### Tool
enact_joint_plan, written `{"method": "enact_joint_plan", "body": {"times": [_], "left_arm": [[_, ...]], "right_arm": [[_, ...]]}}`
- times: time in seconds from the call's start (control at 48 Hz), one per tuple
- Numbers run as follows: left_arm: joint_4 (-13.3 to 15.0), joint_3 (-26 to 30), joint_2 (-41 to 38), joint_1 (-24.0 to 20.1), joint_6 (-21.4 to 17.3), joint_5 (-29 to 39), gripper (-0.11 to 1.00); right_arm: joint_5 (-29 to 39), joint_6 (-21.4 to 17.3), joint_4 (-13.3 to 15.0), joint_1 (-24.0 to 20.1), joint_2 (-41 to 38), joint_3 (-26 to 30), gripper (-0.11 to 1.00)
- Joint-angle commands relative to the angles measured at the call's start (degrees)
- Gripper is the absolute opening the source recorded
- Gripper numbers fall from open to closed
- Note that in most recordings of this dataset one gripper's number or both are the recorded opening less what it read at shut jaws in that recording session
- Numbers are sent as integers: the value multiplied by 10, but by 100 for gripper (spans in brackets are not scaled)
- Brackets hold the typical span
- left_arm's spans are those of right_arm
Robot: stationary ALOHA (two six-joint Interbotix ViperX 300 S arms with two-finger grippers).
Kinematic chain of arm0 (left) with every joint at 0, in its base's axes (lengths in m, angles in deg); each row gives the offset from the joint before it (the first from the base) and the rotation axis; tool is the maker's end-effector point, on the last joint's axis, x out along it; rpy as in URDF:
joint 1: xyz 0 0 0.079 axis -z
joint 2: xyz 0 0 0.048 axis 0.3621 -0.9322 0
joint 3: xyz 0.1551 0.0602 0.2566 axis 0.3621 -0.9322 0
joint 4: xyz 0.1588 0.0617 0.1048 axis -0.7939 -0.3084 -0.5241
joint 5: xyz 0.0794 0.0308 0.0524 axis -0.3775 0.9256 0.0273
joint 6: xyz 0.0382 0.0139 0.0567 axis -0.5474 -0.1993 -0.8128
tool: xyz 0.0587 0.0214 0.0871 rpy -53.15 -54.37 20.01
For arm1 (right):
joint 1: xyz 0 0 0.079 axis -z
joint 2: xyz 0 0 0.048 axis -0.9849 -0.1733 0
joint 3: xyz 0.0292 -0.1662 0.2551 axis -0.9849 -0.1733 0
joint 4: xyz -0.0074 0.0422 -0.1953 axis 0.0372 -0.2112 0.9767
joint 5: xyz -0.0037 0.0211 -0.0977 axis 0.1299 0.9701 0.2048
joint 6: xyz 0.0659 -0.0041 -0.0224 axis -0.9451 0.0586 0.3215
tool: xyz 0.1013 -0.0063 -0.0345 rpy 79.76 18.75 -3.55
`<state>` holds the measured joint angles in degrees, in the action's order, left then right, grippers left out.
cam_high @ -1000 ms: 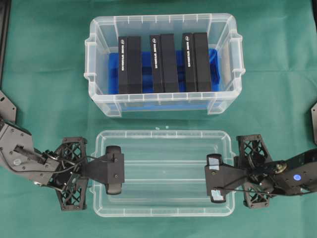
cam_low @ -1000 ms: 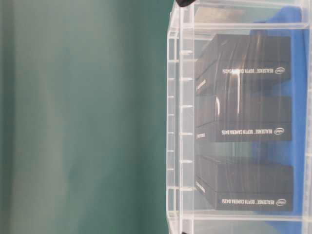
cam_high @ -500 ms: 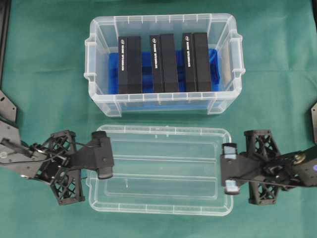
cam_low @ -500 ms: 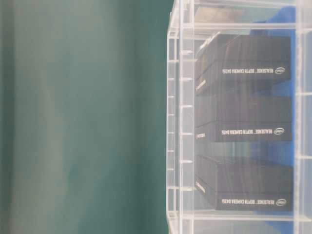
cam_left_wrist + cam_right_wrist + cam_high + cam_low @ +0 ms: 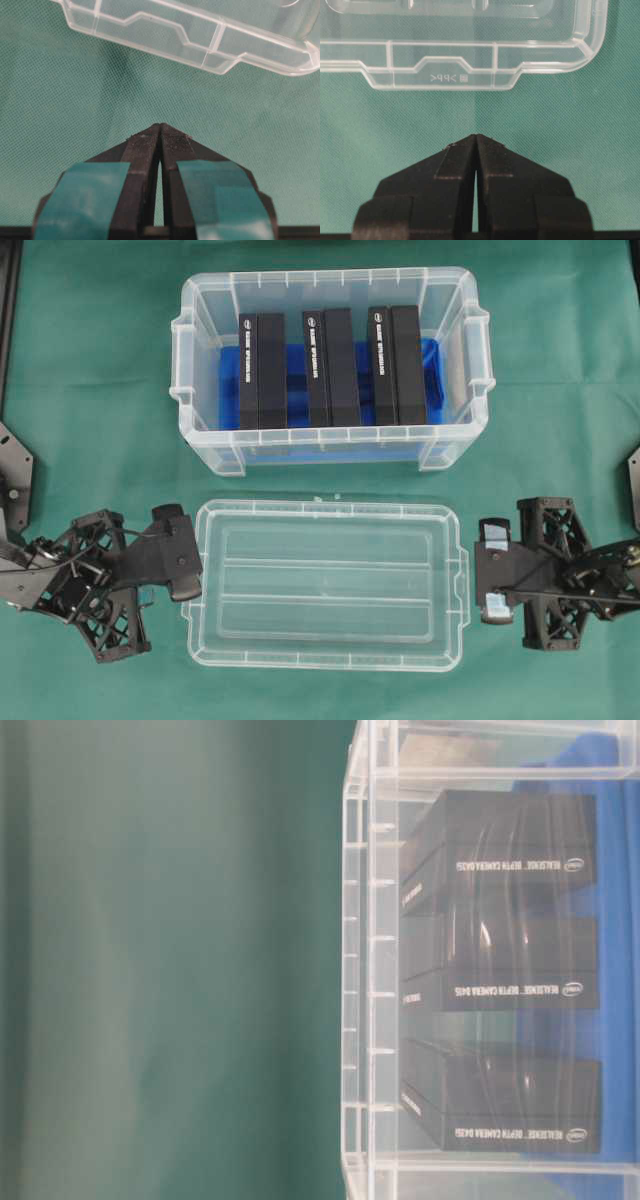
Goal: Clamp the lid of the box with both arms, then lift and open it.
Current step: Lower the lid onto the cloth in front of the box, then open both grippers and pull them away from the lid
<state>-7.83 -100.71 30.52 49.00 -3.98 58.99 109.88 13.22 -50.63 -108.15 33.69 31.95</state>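
The clear lid lies flat on the green cloth in front of the box, which is uncovered and holds upright black slabs on a blue bottom. My left gripper sits just off the lid's left end, shut on nothing. My right gripper sits just off the right end, also shut and empty. In the left wrist view the teal-taped gripper points at the lid's edge across a strip of cloth. The right wrist view shows the shut gripper a short way from the lid's tabbed edge.
Green cloth covers the table around everything. The table-level view shows the box wall and the black slabs side-on. Black fixtures stand at the far left edge and the far right edge.
Both grippers have drawn outward from over the lid to beyond its ends. The lid has shifted slightly on the cloth and now lies free of both.
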Motion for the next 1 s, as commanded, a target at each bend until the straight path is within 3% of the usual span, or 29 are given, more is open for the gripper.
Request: {"method": "enact_joint_plan", "body": {"times": [0.0, 0.458, 0.771, 0.979], "left_arm": [[-4, 6, 11, 2, -1, 4, 1], [-11, 60, 33, 9, -11, 57, 1], [-80, 144, 70, 22, -34, 116, 1], [-94, 195, 87, 25, -52, 177, 1]], "right_arm": [[1, -1, 4, -3, 11, 5, 0], [59, 1, 5, -10, 26, 62, 0], [134, 4, 11, -25, 58, 130, 0], [172, 4, 23, -33, 72, 187, 0]]}}
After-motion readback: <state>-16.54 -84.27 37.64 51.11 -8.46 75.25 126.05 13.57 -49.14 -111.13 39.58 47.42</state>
